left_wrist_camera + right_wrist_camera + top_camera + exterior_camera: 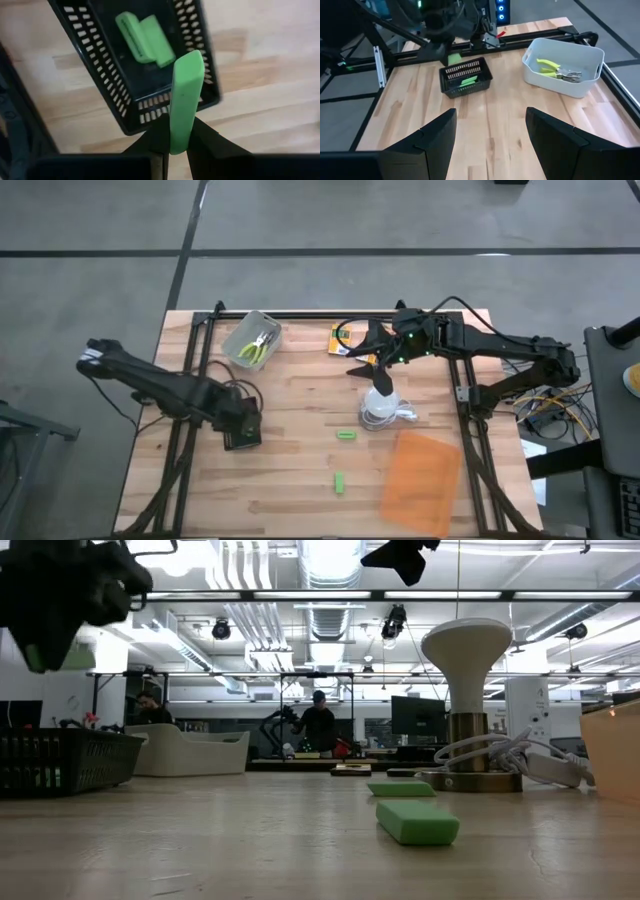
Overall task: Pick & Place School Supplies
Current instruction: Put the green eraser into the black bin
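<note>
My left gripper is shut on a bright-green stick and hovers over the black tray, where two more green sticks lie. In the high view it sits at the tray. Two loose green sticks lie flat on the table. The plier-like tools lie in a white bin. Orange-yellow boxes lie partly hidden beneath my right arm. My right gripper hangs open, high above the table's far middle. My left gripper pinches the green stick by its end between the two fingers. The fingers lie along the stick, whose free end sticks out beyond them. It is lifted clear above the tray, seen high up in the low view.
A white mushroom-shaped lamp with a coiled white cable stands right of centre. The big translucent orange sheet lies at the near right. Black frame rails run along the table's sides. People work in the room beyond the table.
</note>
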Available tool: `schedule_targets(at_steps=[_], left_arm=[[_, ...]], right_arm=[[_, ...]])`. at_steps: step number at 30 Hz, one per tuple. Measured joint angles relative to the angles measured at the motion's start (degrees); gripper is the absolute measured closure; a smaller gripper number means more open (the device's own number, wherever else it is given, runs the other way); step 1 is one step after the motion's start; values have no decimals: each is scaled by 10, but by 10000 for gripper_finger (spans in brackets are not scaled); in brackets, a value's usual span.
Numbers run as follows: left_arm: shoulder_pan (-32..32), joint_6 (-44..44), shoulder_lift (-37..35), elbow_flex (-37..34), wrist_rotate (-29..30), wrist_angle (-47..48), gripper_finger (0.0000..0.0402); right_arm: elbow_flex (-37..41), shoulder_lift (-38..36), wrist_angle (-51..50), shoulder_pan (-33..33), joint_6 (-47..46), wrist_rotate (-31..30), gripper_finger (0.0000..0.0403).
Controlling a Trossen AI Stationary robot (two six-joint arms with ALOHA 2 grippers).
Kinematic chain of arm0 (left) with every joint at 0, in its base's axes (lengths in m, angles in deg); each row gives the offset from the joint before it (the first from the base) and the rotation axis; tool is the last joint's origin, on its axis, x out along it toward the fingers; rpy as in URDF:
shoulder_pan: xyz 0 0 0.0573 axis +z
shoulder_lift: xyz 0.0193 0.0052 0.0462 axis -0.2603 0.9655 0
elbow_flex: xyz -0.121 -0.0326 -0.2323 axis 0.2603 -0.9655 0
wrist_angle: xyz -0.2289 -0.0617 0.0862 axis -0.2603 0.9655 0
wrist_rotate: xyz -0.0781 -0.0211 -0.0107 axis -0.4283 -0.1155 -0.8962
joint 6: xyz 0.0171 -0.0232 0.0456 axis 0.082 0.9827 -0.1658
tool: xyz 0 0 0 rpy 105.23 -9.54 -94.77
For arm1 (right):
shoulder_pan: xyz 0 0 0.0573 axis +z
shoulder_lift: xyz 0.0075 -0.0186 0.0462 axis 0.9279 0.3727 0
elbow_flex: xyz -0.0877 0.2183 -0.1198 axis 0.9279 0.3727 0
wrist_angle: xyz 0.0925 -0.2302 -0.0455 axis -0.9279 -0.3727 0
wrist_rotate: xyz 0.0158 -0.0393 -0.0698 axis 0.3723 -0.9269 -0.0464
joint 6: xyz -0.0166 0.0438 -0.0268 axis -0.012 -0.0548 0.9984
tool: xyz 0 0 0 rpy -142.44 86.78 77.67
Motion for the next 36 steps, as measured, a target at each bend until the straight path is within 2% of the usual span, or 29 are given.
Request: schedule_targets(at_steps=[7,14,17,24,31,36], left_arm=[[0,-37,67,0,-15,-1,353],[2,-103,104,-9,-13,-6,350],[2,-110,109,-21,-12,-26,349],[2,-108,109,-73,-14,-138,347],[2,-101,109,-79,-31,-143,345],[2,-105,109,-77,-39,-145,330]], right_arm=[[0,0,0,0,6,0,170],[0,0,0,0,6,0,170],[0,0,1,0,6,0,170],[0,0,1,0,6,0,170],[0,0,1,0,6,0,170],[0,0,0,0,6,0,170]])
